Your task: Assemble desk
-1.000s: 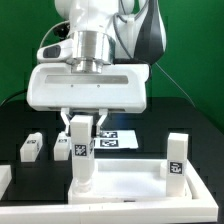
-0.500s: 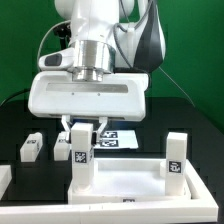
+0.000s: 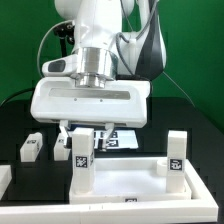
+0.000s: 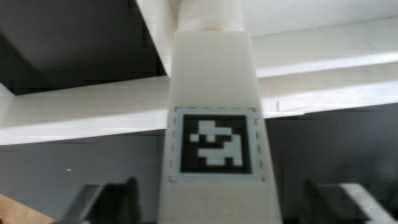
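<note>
I see the gripper [image 3: 84,133] spread, flanking the upright leg post [image 3: 82,165] on the desk top panel [image 3: 125,180]; an off-centre retreat could drag and unseat it.

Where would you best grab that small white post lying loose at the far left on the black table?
Probably take the loose leg post around its middle, across its two long flat sides, coming straight down from above. It lies on its side on the table, so its top is free, and its square section gives two fingers parallel faces.
</note>
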Available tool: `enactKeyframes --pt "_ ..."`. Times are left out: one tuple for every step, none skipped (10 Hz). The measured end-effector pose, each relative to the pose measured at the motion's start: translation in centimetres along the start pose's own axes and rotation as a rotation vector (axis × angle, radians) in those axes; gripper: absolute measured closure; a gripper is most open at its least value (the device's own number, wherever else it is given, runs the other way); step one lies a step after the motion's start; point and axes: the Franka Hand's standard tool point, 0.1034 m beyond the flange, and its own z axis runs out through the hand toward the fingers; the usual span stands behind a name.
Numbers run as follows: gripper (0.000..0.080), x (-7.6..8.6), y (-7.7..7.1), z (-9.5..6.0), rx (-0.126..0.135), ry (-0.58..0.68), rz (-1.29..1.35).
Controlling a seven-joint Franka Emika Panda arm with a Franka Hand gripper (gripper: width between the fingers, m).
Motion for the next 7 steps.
enactKeyframes --pt "0.0225 0.0 0.0 0.0 0.0 0.0 -0.001" --pt "0.0225 -0.02 0.0 0.01 0.0 0.0 -0.003" --pt "0.0165 -0.02 0.0 0.01 0.0 -0.001 -0.004" --pt "0.0154 -0.02 0.0 0.02 0.0 -0.001 -0.005" --pt "0.0154 -0.03 0.0 0.02 0.0 -0.001 -0.005" --pt "0.0151 -0.03 0.0 0.02 0.0 -0.001 -0.005" --pt "0.0151 0.07 -0.02 -0.06 0.002 -0.006 -0.005"
